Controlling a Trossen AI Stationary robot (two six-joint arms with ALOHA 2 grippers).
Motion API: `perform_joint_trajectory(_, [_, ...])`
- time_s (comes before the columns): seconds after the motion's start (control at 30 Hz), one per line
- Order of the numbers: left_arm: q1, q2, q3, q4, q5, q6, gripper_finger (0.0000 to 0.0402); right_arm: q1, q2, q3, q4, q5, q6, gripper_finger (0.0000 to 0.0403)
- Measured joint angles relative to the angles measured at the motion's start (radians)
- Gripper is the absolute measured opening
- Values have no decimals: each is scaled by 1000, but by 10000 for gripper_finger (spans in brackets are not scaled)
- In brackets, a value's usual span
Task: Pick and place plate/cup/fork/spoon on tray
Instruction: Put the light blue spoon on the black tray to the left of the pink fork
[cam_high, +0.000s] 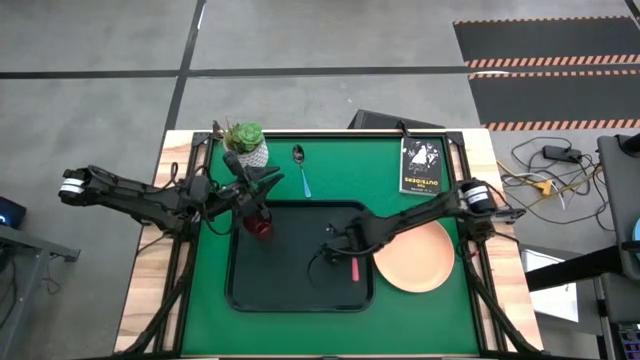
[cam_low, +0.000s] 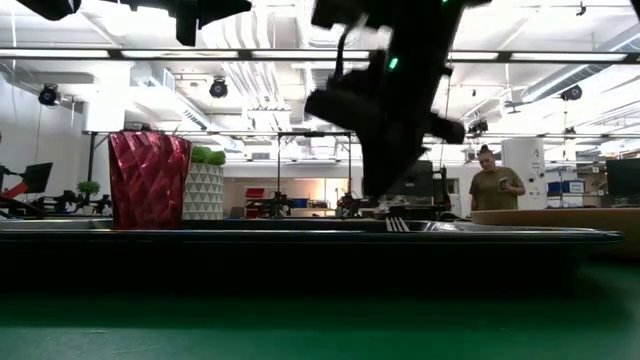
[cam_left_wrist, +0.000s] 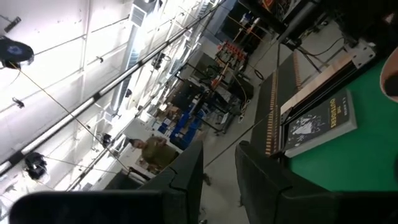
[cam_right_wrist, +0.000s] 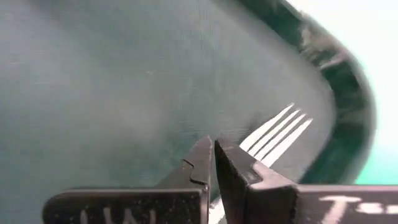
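The dark tray (cam_high: 240, 290) lies at the table's middle. The dark red cup (cam_high: 260, 226) stands upright in its far left corner, also in the low view (cam_low: 148, 180). My left gripper (cam_high: 256, 190) hangs open just above the cup and touches nothing. My right gripper (cam_high: 338, 245) is down just above the tray's right part, shut and empty over the pink-handled fork (cam_high: 353, 268). The salmon plate (cam_high: 413, 255) lies on the green mat against the tray's right rim. The teal-handled spoon (cam_high: 301, 170) lies on the mat beyond the tray. My right gripper's two fingers are above the fork near the metal neck, which the right finger (cam_right_wrist: 249, 171) hides. The fingers slant down from the table's right. The tines (cam_right_wrist: 280, 134) stick out past the fingertips and lie on the tray floor; the pink handle points toward the near edge.
A white pot with a green plant (cam_high: 247, 145) stands on the mat just beyond the cup. A black book (cam_high: 421, 165) lies at the far right. A person (cam_low: 492, 180) stands in the room beyond the table. The tray's left and near parts are bare.
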Motion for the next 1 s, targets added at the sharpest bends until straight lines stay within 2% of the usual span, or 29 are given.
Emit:
perform_joint_trajectory(0.13, [0,1,0,-2,0,-63,75,33,-76,-18,-1,94,-117,8])
perform_joint_trajectory(0.27, [0,15,8,-16,2,-283,75,51,-161,-74,20,186,-239,8])
perform_joint_trajectory(0.33, [0,33,8,-30,3,-357,75,51,-214,-127,72,192,-302,8])
perform_joint_trajectory(0.67, [16,209,96,-93,-4,-578,75,49,-538,-578,628,186,-601,8])
perform_joint_trajectory(0.8, [70,301,168,-98,-5,-691,72,49,-667,-722,745,179,-695,8])
perform_joint_trajectory(0.9, [136,378,256,-217,-5,-827,60,49,-762,-798,765,177,-709,8])
perform_joint_trajectory(1.0, [214,453,356,-423,-6,-997,43,49,-838,-850,772,177,-728,8])
